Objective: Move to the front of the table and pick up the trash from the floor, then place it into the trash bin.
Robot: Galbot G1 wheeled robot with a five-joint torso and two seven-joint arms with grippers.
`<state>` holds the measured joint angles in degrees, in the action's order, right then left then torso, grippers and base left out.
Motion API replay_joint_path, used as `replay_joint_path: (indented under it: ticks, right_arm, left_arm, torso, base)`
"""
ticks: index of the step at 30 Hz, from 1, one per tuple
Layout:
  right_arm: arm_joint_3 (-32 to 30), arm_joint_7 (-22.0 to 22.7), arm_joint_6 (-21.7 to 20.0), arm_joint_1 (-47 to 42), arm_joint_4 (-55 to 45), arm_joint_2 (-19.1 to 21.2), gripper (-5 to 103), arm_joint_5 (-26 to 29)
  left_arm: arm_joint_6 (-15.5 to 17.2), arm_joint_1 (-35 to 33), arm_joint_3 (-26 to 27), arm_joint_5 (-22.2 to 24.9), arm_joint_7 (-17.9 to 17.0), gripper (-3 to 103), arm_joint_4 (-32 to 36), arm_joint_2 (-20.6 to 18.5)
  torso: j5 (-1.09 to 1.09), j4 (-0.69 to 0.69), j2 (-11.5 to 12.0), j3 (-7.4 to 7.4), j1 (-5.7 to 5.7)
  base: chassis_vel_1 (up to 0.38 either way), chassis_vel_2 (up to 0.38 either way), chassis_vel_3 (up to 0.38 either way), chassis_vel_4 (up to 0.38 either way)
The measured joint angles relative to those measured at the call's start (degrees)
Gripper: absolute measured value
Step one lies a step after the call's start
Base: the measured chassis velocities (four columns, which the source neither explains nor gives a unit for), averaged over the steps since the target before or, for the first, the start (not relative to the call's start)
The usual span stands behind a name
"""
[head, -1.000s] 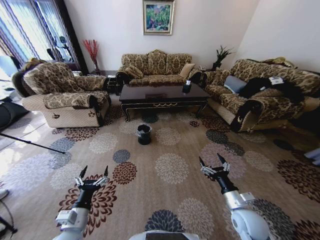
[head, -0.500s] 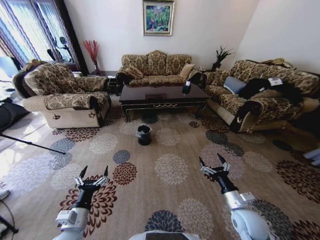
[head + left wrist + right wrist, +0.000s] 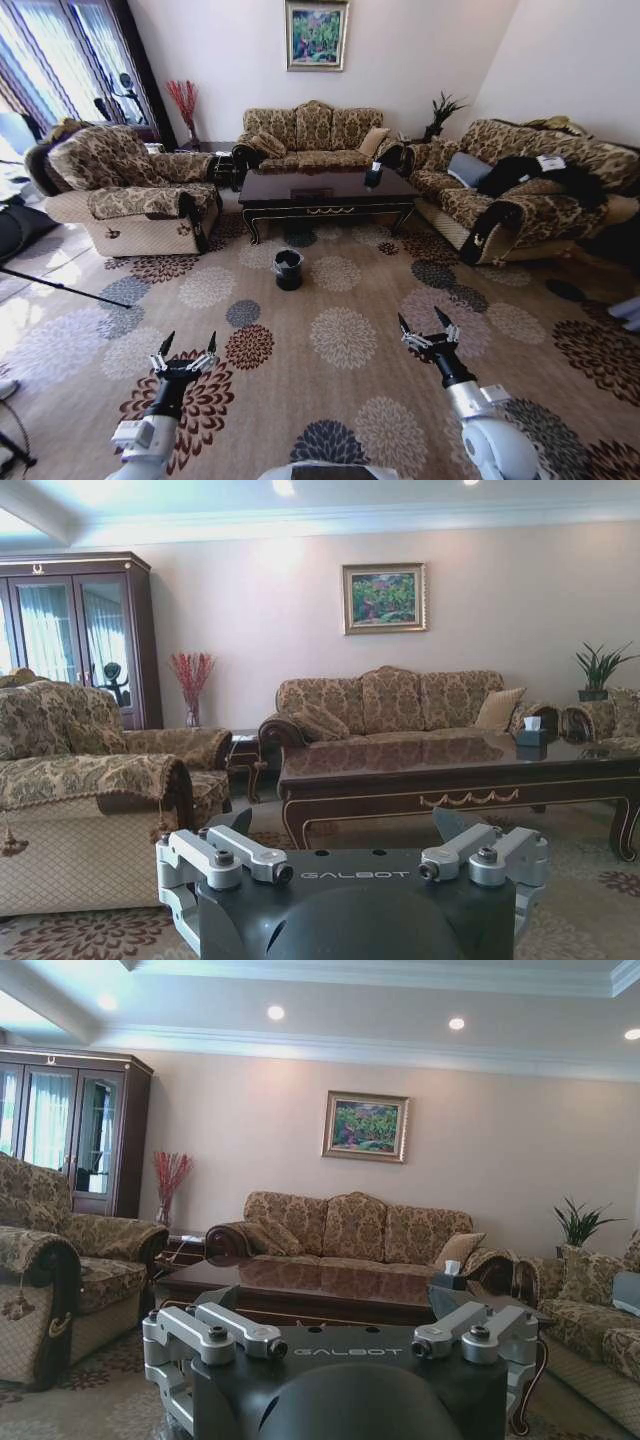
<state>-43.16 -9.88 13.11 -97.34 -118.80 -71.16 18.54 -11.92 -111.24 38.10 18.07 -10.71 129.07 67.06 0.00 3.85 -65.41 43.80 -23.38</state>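
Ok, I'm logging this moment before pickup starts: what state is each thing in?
left claw: open, empty, held above the floor.
right claw: open, empty, held above the floor.
trash bin: upright on the carpet, in front of the table, apart from it.
table: a small box stands on its top, towards the right end.

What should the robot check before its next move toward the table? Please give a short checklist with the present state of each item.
1. Left gripper open and empty: ok.
2. Right gripper open and empty: ok.
3. Carpet path ahead to the table free of obstacles: no, the trash bin stands in the way.
4. Trash bin upright on the carpet in front of the table: ok.
5. Trash located on the floor: cannot tell; no scraps can be made out from here.
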Motion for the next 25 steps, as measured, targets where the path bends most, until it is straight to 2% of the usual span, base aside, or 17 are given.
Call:
replay_joint_path:
  ticks: [25]
  right_arm:
    - [0.00,0.00,0.00,0.00,0.00,0.00,100,0.00]
  left_arm:
    - [0.00,0.00,0.00,0.00,0.00,100,0.00,0.00]
  torso:
    - [0.00,0.00,0.23,-0.12,0.11]
  base:
    - [0.000,0.000,0.000,0.000]
